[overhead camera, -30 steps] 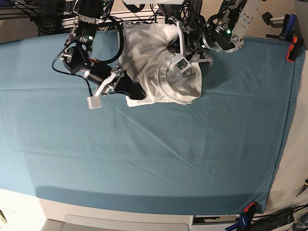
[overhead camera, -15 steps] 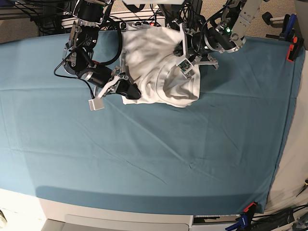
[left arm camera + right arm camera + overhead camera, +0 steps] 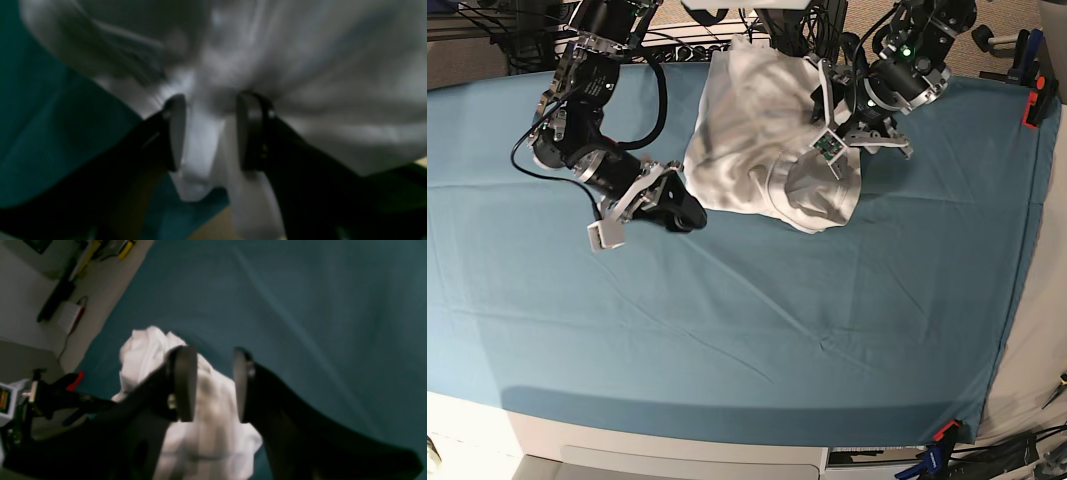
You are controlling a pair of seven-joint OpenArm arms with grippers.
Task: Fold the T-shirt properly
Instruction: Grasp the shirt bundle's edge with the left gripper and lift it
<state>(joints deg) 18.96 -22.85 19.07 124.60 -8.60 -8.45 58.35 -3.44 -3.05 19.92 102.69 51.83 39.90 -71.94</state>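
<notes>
The white T-shirt [image 3: 747, 130] lies crumpled in a heap near the table's back edge. In the base view my right gripper [image 3: 685, 213] sits just off the heap's lower left edge, above the teal table cloth [image 3: 777, 330]. Its wrist view shows the right gripper [image 3: 210, 383] open, with the T-shirt [image 3: 143, 346] beyond its fingers and nothing pinched. My left gripper [image 3: 832, 125] hovers over the heap's right side. Up close the left gripper [image 3: 210, 133] stands open, and a loose fold of the T-shirt [image 3: 317, 66] hangs in the gap, blurred.
Cables and a rack [image 3: 727, 30] crowd the back edge behind the heap. A red clamp [image 3: 1032, 108] holds the cloth at the right edge, and more clamps [image 3: 942, 432] sit at the front right corner. A white camera housing is mounted on my right arm.
Both grippers have opened and let go of the T-shirt. My right gripper has slid down and left off the cloth heap. The left arm has moved a little sideways.
</notes>
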